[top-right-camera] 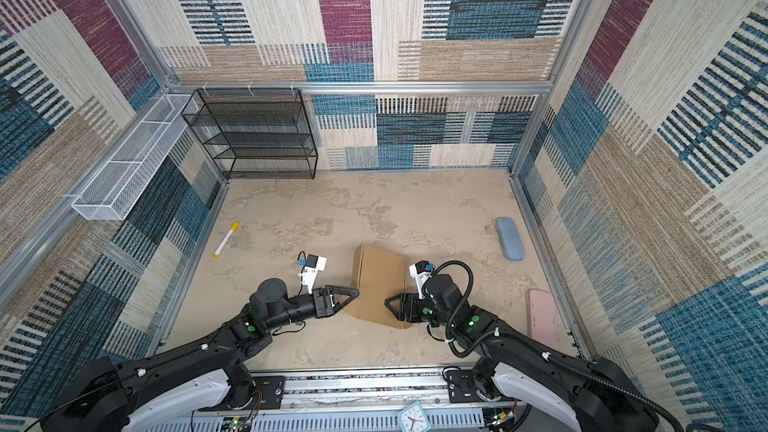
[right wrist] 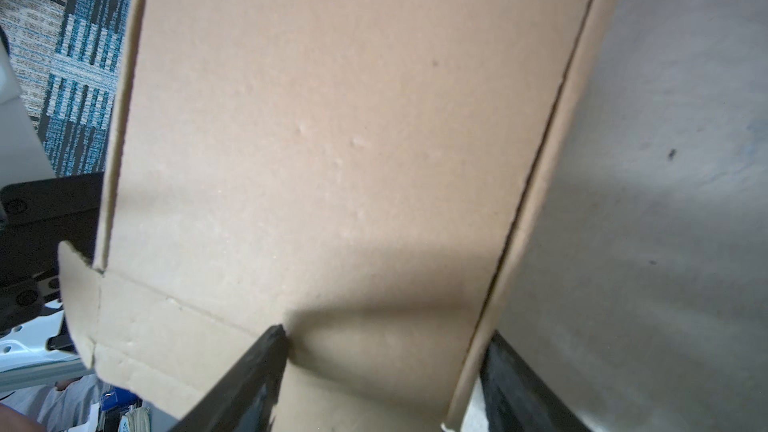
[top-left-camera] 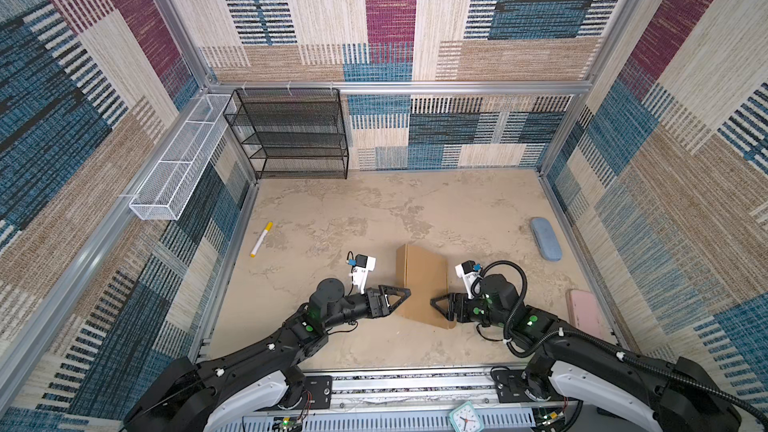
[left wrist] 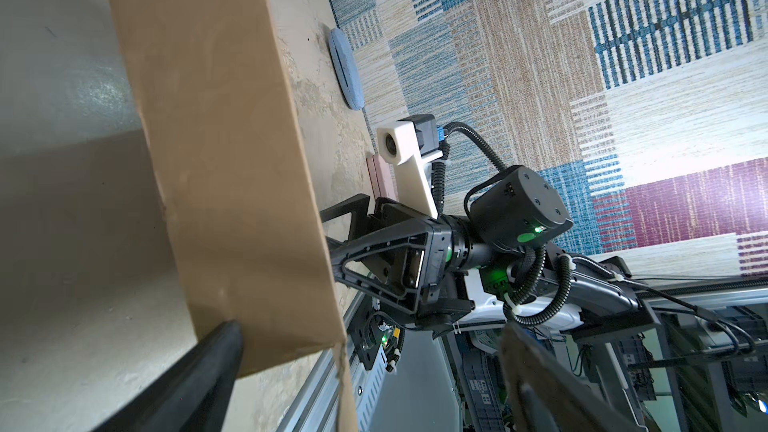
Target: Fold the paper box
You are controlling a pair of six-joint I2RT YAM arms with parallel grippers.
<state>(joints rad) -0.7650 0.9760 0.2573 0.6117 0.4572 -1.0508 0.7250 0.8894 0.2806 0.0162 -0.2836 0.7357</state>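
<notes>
paper box (top-left-camera: 420, 280) between tips of right gripper (top-left-camera: 434, 302), left gripper (top-left-camera: 404, 297) beside

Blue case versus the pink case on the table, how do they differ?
The blue case is grey-blue, round-ended and lies farther back; the pink case is pale pink, squarer-cornered and nearer the robot. Both lie flat on the table, right of the paper box, with neither gripper touching them.

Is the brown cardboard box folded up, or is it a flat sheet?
Folded up. In both top views the paper box shows a broad face and a side wall, not one flat sheet.
</notes>
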